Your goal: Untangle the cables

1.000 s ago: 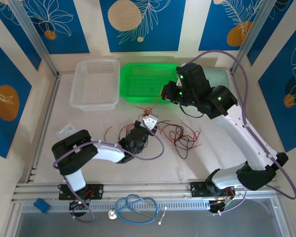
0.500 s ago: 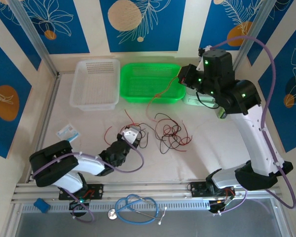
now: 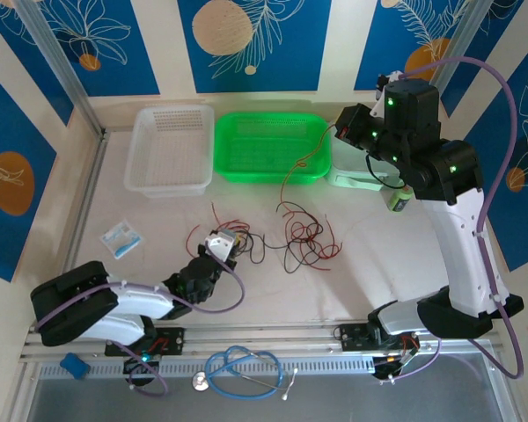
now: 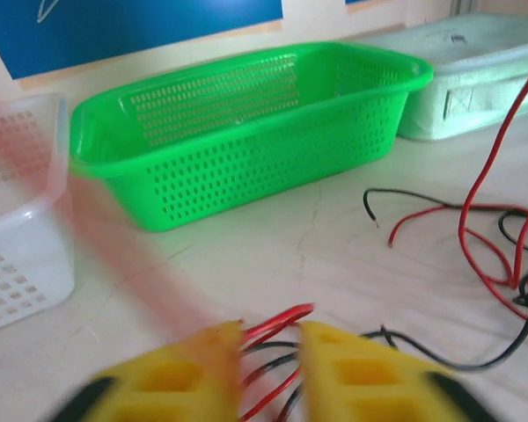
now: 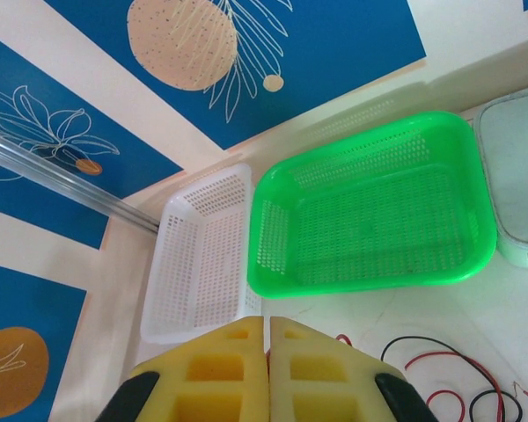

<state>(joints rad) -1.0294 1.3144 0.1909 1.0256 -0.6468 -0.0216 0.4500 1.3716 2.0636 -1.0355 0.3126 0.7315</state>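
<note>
Cables (image 3: 306,239) lie in a loose red-and-black tangle near the middle of the surface (image 3: 383,259), in front of the green basket (image 3: 266,145). One red cable (image 3: 292,171) rises out of the tangle and runs up across the right part of the green basket to the right gripper (image 3: 334,141), which hangs raised beside the basket's far right corner. Check the right wrist view: the jaws are pressed together, and a short piece of red wire shows just beside them. Treat the red cable as clamped.

Locate the left gripper (image 4: 270,334) low over the surface, left of the tangle. Its jaws stand apart, and several red and black strands pass through the gap between them. You cannot tell whether either pad touches them. A few loose strands spread over the surface around this gripper.

For reference:
- The white basket (image 3: 170,149) sits just beside the green one, on its left.
- A pale lidded box (image 3: 356,178) sits on its right.
- A small packet (image 3: 119,236) lies near the left edge.
- A stethoscope (image 3: 242,369) lies at the near edge, between the arm bases.
</note>
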